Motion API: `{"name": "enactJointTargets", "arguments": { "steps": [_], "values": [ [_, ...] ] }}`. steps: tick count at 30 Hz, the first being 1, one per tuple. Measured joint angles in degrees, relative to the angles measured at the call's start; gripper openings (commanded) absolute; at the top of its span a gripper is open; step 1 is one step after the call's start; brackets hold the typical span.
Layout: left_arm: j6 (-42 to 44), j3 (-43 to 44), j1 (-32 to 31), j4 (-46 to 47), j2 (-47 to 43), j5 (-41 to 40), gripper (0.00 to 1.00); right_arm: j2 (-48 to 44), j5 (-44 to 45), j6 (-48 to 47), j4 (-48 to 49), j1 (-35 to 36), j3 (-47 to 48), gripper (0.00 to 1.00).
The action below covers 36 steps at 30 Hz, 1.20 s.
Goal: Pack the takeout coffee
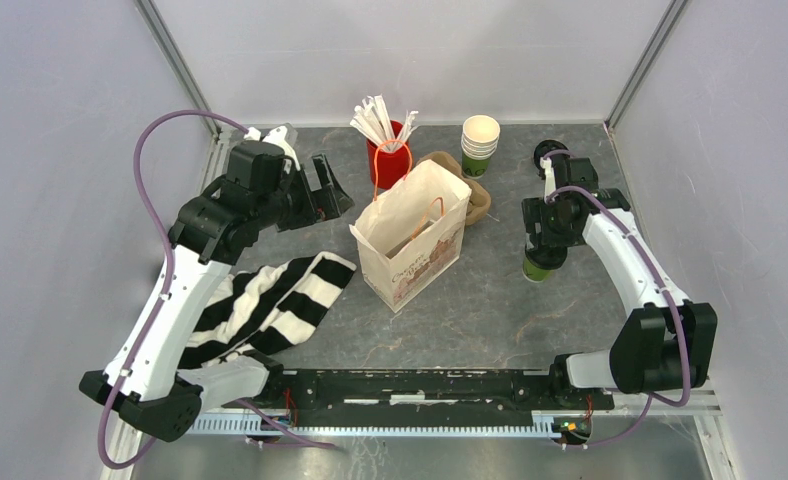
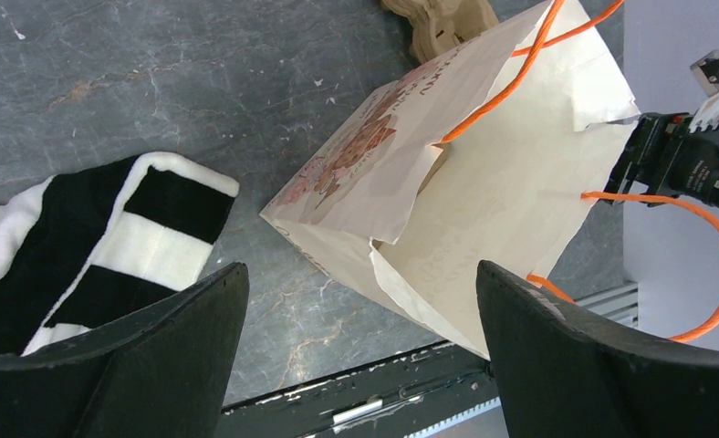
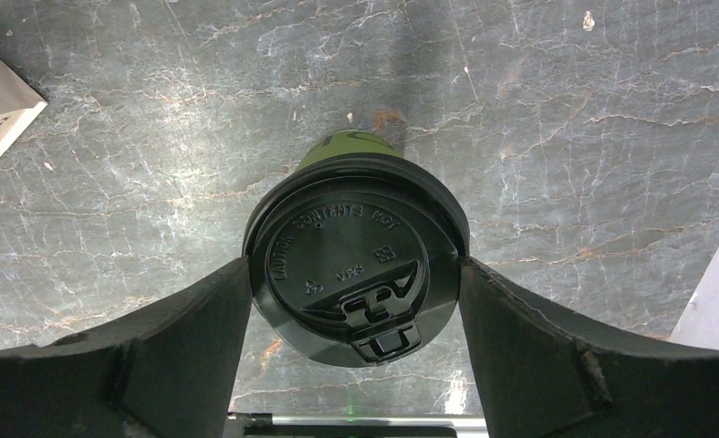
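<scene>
Where it stands upright right of the cream printed paper bag (image 1: 415, 240), the small green paper takeout coffee (image 1: 537, 266), black plastic lid (image 3: 354, 274) on, sits between the right gripper's (image 3: 354, 263) jaws; clamped or not, unclear. Left gripper (image 2: 360, 274): jaws apart, empty. Likely light, crushable; grip gently below lid.

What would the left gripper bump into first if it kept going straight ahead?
Most likely the paper bag, near its open mouth. Nothing else seems to lie between, though depth is unclear.
</scene>
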Motion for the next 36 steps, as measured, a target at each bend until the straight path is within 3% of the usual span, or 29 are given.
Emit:
{"name": "enactJointTargets", "arguments": {
  "steps": [10, 20, 25, 31, 36],
  "values": [
    [-1.1, 0.5, 0.0, -4.4, 1.9, 0.9, 1.00, -3.7, -1.6, 0.3, -0.2, 0.0, 0.0, 0.71],
    [-9.3, 0.0, -0.3, -7.8, 5.4, 5.7, 0.93, -11.8, -6.4, 0.5, -0.5, 0.0, 1.1, 0.70],
    [-16.3, -0.1, -3.7, -9.6, 8.0, 4.6, 0.85, -14.3, -7.2, 0.4, -0.9, 1.7, 1.2, 0.70],
    [-30.0, -0.1, -11.2, -10.5, 9.1, -1.0, 0.72, -14.4, -5.6, -0.5, -1.4, 9.5, 3.0, 0.71],
    [-38.0, 2.5, -16.6, -12.7, 12.9, -5.2, 0.67, -15.5, -4.1, -0.9, -1.3, 12.6, 3.0, 0.70]
  ]
}}
